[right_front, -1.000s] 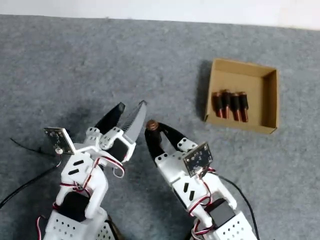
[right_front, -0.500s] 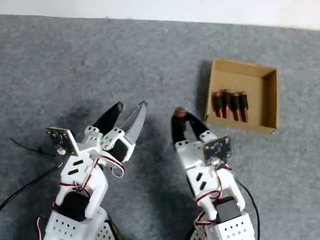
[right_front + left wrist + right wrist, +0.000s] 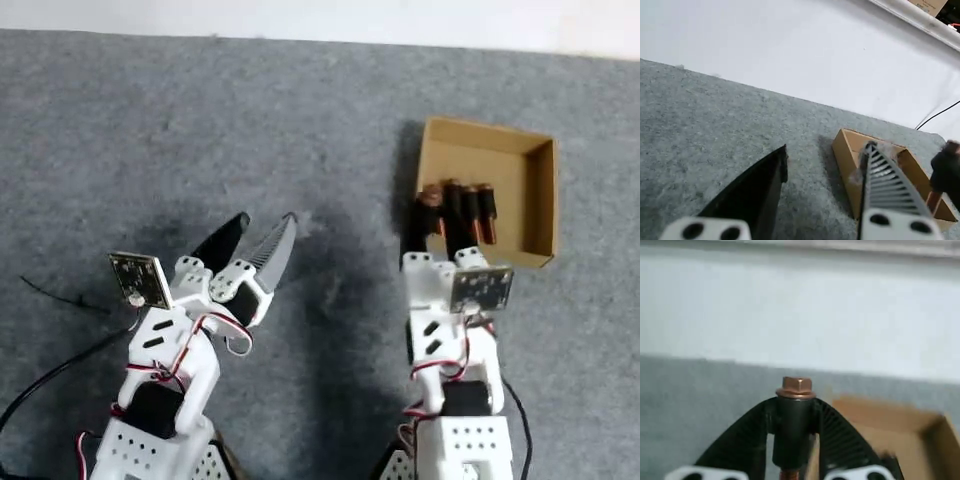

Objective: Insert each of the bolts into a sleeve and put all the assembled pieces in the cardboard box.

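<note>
My right gripper (image 3: 437, 212) is shut on an assembled piece (image 3: 793, 420), a copper bolt in a black sleeve, held upright just in front of the cardboard box (image 3: 535, 175); the bolt head (image 3: 430, 196) pokes above the black fingers at the box's near left edge. Several more assembled pieces (image 3: 472, 212) lie side by side in the box. My left gripper (image 3: 258, 229) stands open and holds nothing, over bare carpet left of the box, the box (image 3: 850, 150) behind its right finger in the left wrist view.
Grey carpet covers the table, with a white wall along the far edge. A black cable (image 3: 50, 295) trails at the left near the left arm's base. Open carpet lies between the two arms and beyond the left gripper.
The right arm has swung right with the assembled piece, from beside the left gripper to the near left edge of the box. The left arm has barely shifted.
</note>
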`<state>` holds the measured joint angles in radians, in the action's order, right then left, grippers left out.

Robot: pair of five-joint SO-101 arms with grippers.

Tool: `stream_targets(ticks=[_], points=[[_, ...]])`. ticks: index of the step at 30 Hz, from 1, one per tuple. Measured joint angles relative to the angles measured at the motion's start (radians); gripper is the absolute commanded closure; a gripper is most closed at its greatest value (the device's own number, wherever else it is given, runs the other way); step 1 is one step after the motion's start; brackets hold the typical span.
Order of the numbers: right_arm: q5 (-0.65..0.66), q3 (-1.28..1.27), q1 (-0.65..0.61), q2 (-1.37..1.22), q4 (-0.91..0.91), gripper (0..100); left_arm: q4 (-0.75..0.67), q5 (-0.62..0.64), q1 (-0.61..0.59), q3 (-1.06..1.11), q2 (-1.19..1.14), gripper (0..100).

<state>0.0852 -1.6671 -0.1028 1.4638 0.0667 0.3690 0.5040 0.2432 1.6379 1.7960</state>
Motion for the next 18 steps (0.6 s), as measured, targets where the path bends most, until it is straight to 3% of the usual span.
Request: stream_targets(ticks=[5,12,18], points=[[-0.011,0.199,0.095,-0.417,0.074,99.3,0.0,0.0,0.0,0.0,0.0,77],[-0.183,0.721,0.241,-1.08,0.104,99.3,-0.034,0.0,0.0,0.037,-0.002,77],[-0.143,1.203,0.279,-1.554,-0.137,99.3,-0.06,0.0,0.0,0.038,-0.002,77]])
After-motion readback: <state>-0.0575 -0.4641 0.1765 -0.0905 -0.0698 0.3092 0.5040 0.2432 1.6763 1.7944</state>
